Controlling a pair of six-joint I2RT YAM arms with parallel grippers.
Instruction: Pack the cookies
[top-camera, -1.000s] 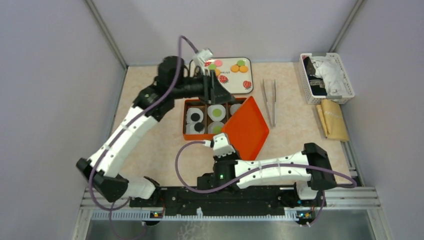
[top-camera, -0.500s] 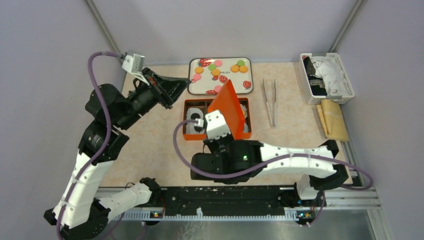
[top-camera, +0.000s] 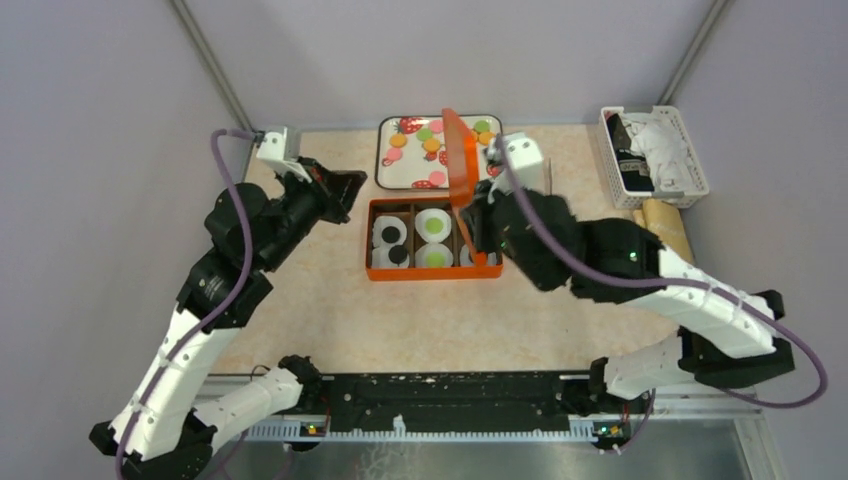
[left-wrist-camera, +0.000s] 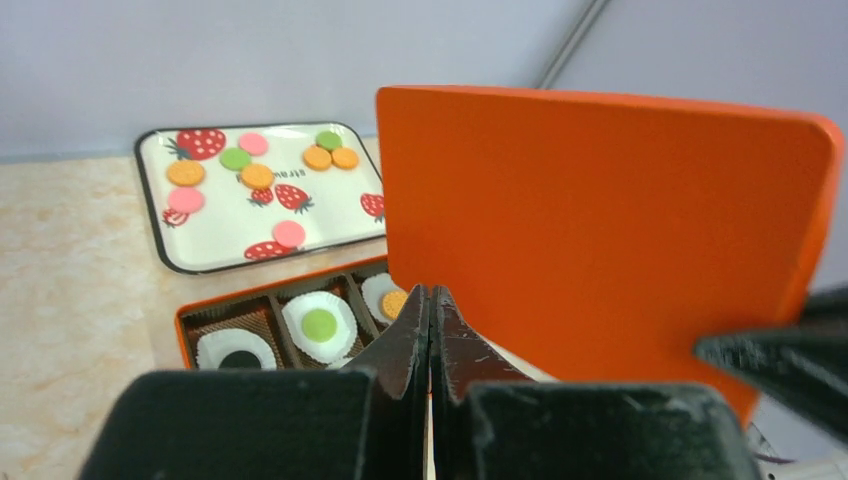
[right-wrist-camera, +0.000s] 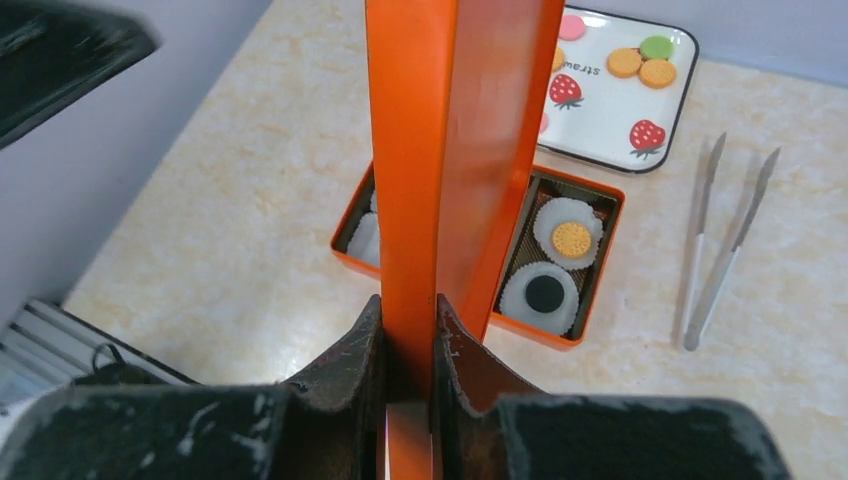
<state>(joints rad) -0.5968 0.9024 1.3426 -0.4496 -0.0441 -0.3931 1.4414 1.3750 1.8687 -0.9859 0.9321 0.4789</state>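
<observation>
Closest to the arm bases sits the orange box (top-camera: 430, 272), open and divided into compartments lined with white paper cups (top-camera: 433, 225); all six cups already carry one disc each, black and green toward the left and middle, and one orange and one black at the right end. Above the right part of the box, the right gripper (right-wrist-camera: 410, 310) is clamped on the edge of the flat orange lid (top-camera: 458, 155) and holds it upright on edge; this probably keeps the compartments uncovered, though the lid may instead be about to be fitted, and nothing visible settles which. To the left of the box, the left gripper (left-wrist-camera: 431, 297) hovers above the table, fingers pressed together on nothing, aimed toward the lid; it appears parked out of the way. A pair of tongs (right-wrist-camera: 725, 240) lies on the table just right of the box, touched by neither arm. Farthest back is the strawberry-print tray (left-wrist-camera: 215, 225), just beyond the box; the remaining cookies (top-camera: 432, 145) lie loose on it in pink, green and orange; packing nevertheless looks complete, and closing the box now would leave them out.
</observation>
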